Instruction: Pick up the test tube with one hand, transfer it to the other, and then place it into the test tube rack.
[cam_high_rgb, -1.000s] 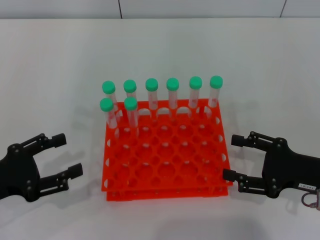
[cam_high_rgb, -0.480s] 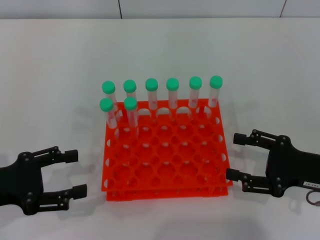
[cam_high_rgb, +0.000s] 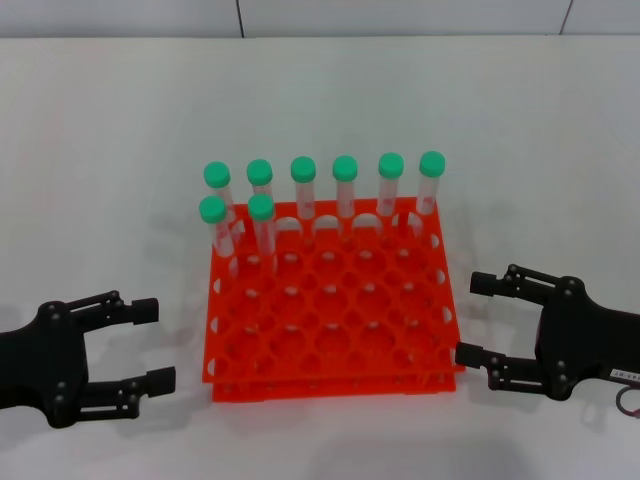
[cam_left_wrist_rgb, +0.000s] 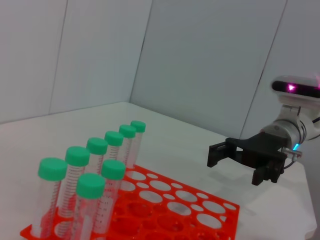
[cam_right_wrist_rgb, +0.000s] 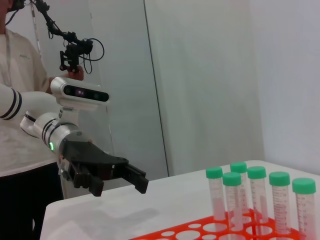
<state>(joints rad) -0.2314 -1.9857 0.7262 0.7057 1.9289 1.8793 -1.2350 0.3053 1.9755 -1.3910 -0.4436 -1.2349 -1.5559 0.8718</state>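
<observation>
The orange-red test tube rack (cam_high_rgb: 330, 386) stands in the middle of the white table. Several green-capped clear test tubes (cam_high_rgb: 345, 168) stand upright in it: a full back row and two (cam_high_rgb: 261, 207) in the second row at the left. No tube lies on the table or in a gripper. My left gripper (cam_high_rgb: 155, 344) is open and empty, low beside the rack's front left corner. My right gripper (cam_high_rgb: 472, 318), with a small white label, is open and empty beside the rack's front right edge. The left wrist view shows the rack (cam_left_wrist_rgb: 175, 200), the tubes (cam_left_wrist_rgb: 90, 185) and the right gripper (cam_left_wrist_rgb: 234, 165).
The right wrist view shows the left gripper (cam_right_wrist_rgb: 120, 186), the tubes (cam_right_wrist_rgb: 231, 179), the rack (cam_right_wrist_rgb: 200, 232) and a person (cam_right_wrist_rgb: 15, 100) standing behind the left arm. Bare white table (cam_high_rgb: 320, 100) lies behind the rack, up to a grey wall.
My left gripper has moved toward the front of the table and a little closer to the rack, still open. My right gripper has drifted slightly toward the front. The tubes have not moved.
</observation>
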